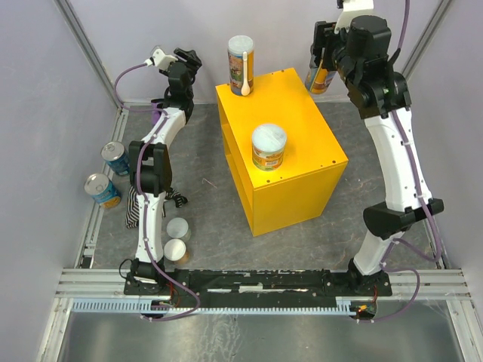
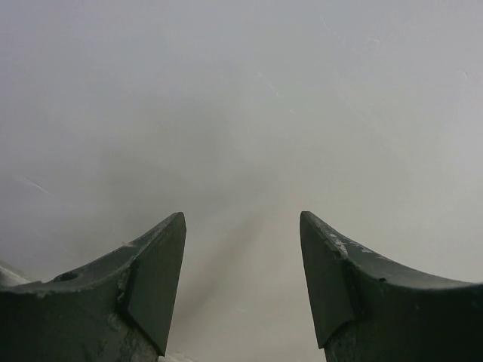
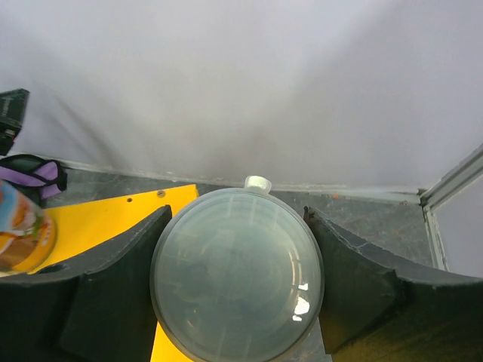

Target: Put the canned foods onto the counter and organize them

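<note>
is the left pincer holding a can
No, the left pincer stands open with only bare wall showing in its gap.

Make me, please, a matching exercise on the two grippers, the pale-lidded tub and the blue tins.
Things:
1 left gripper
2 right gripper
3 pale-lidded tub
4 blue tins

States or places:
A on top of the yellow counter
B closed on a clear-lidded can
C on the table, at its left edge
D open, empty

Pairs: 1-D, 2-B, 3-A, 4-C
</note>
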Available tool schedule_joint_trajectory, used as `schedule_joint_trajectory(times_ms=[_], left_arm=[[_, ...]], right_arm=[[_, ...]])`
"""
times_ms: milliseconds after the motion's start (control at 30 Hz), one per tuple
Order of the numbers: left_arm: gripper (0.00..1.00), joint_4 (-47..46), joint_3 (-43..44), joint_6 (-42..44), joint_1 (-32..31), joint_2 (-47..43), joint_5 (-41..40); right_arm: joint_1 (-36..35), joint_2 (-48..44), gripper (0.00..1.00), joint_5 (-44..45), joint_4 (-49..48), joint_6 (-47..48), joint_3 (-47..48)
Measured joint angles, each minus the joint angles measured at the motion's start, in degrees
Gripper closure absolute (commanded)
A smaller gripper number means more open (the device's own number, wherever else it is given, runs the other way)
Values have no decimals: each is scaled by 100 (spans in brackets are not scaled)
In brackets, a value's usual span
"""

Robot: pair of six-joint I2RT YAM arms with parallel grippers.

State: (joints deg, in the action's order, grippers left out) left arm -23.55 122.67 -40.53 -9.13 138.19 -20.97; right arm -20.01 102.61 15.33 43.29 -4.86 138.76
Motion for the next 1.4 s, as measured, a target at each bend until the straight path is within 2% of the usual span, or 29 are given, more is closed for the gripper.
schedule_joint_trajectory(times_ms=[267,533,967,1400], left_arm=[[32,76,28,0,-2,0,0],[32,76,28,0,0,0,0],[32,70,28,2,-2,0,-2],[32,68,44,-4,0,0,2]], right_arm=[[-258,-437,99,28,-258,170,9],[-282,-393,99,-254,-216,13,212],[-289,378,99,-933,-313,-348,214],[-577,844,99,-1237,-1143,31,289]])
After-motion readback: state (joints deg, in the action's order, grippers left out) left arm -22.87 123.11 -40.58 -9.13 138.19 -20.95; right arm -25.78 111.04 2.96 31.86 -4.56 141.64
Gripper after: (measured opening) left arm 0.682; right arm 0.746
